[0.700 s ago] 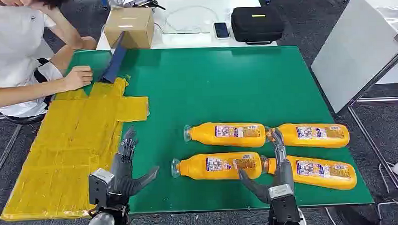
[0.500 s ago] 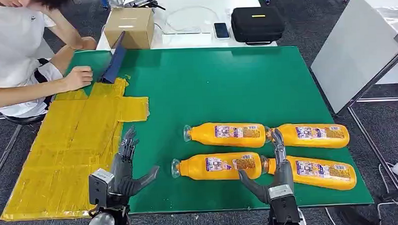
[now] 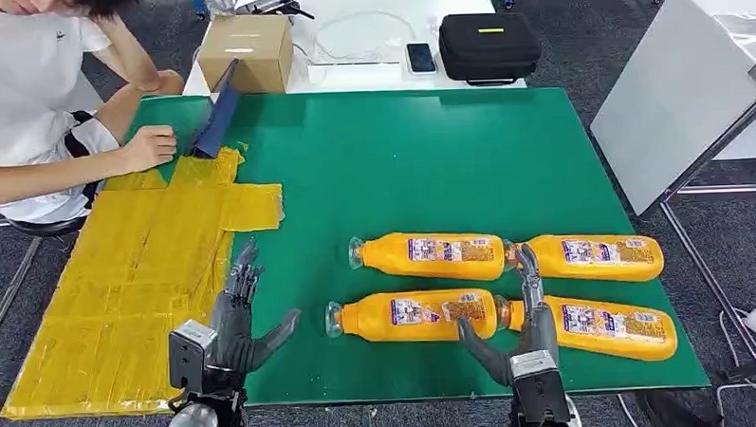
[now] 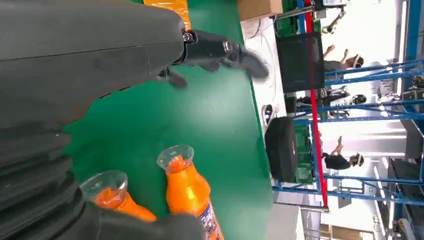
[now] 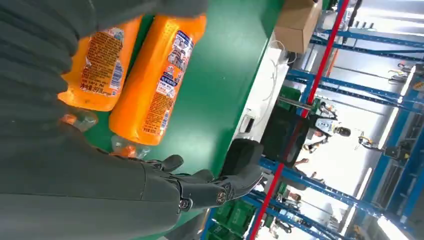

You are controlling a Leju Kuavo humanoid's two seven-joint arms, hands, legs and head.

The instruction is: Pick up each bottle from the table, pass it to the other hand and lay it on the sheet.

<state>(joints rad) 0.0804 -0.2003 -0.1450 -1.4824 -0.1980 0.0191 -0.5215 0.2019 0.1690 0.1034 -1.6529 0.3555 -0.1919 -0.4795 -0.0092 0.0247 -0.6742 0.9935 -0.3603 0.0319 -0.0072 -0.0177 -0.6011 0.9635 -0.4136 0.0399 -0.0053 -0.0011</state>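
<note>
Four orange bottles lie on their sides on the green table in the head view, in two rows of two. The yellow sheet is spread on the left part of the table, with no bottle on it yet. The right hand hovers well above the bottles, its thumb and fingers — spread apart, not gripping yet. The left hand waits open by the sheet's edge, holding nothing. A person sits at the far left with a hand on the table.

From the left wrist, the left hand's fingers stick out over bare green, and two bottle necks point toward it.

From the right wrist, two bottle bodies lie side by side, and the fingers are stretched out, not closed.

So the first pick is the step in hand. Next, I think the right hand must come down to a bottle, close on it and lift it toward the left hand.

Compared with a moment ago, little has moved — the right thumb sits a bit closer to the fingers.
</note>
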